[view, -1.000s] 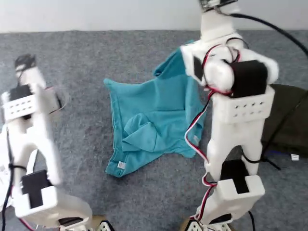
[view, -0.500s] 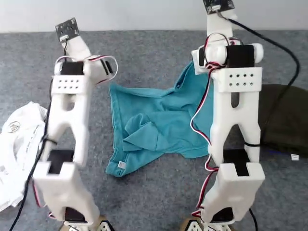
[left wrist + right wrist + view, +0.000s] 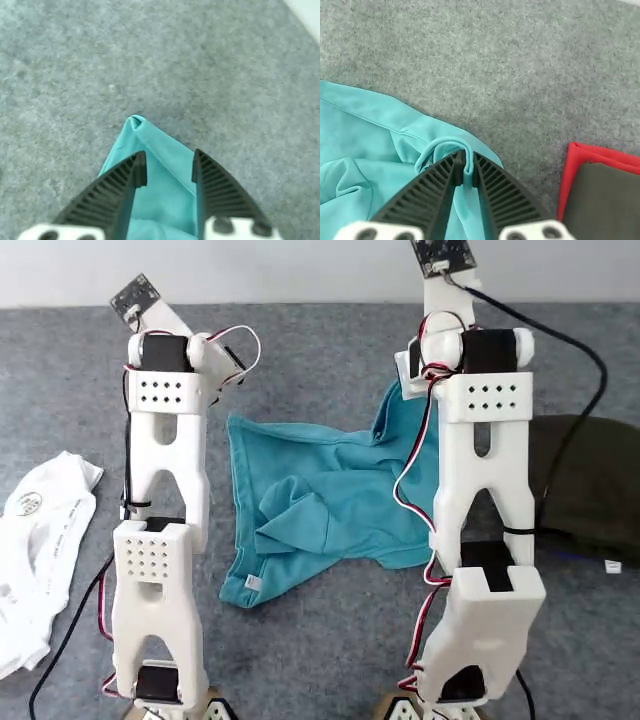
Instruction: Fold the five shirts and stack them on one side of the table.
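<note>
While right claw (image 3: 467, 158) grips it, teal shirt (image 3: 320, 490) rumpled, half-spread

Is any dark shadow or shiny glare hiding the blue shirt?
High view: no glare, even light; the right arm, not shadow, covers part of the teal shirt. Left wrist view: faint shadow beyond the shirt's corner. Right wrist view: no glare either.

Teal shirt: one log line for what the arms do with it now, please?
teal shirt: crumpled, mid-table | left gripper: part open, above and short of its corner | right gripper: shut on its edge
</note>
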